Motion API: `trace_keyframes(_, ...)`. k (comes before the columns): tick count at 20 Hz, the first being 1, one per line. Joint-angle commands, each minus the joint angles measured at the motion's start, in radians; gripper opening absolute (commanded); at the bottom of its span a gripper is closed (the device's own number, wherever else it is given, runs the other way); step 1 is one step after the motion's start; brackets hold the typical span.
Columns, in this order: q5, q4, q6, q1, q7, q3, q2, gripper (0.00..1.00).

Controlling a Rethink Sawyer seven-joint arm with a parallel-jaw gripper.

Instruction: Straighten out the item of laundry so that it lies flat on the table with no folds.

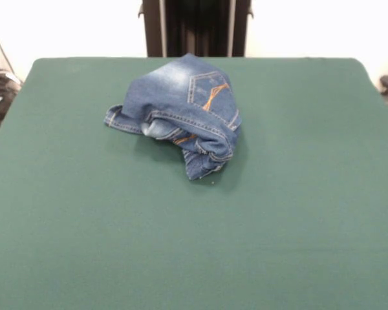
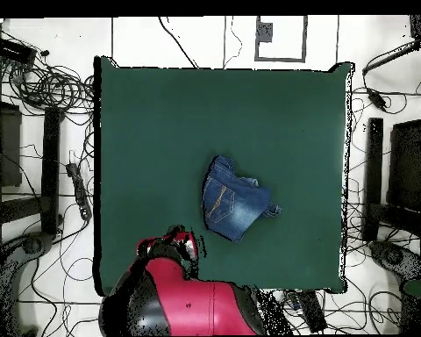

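Observation:
The small blue denim jeans (image 1: pixel 181 113) lie crumpled in a folded heap on the dark green table (image 1: pixel 84 226), near its far middle, close to the robot's side. A back pocket with orange stitching (image 1: pixel 210 90) faces up, and a leg end sticks out to the left. In the overhead view the jeans (image 2: pixel 236 206) lie a little right of the centre of the table (image 2: pixel 161 114). The red and black arm (image 2: pixel 174 290) is drawn back at the table's bottom edge. I cannot make out its gripper in the front view.
The black pedestal (image 1: pixel 195 29) stands behind the table's far edge. Cables and black equipment (image 2: pixel 47 149) lie on the floor around the table on both sides.

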Motion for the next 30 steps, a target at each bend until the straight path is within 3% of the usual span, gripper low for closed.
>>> trace_keyframes(1, -0.029, 0.044, -0.075, -0.002, 0.169, 0.008, 0.096, 0.0)
trace_keyframes(18, -0.017, 0.078, -0.226, -0.061, 0.177, 0.048, 0.217, 0.0)
trace_keyframes(26, -0.009, 0.054, -0.302, -0.024, 0.201, -0.007, 0.288, 0.0)
trace_keyframes(30, -0.001, 0.068, -0.323, -0.051, 0.204, 0.015, 0.308, 0.0)
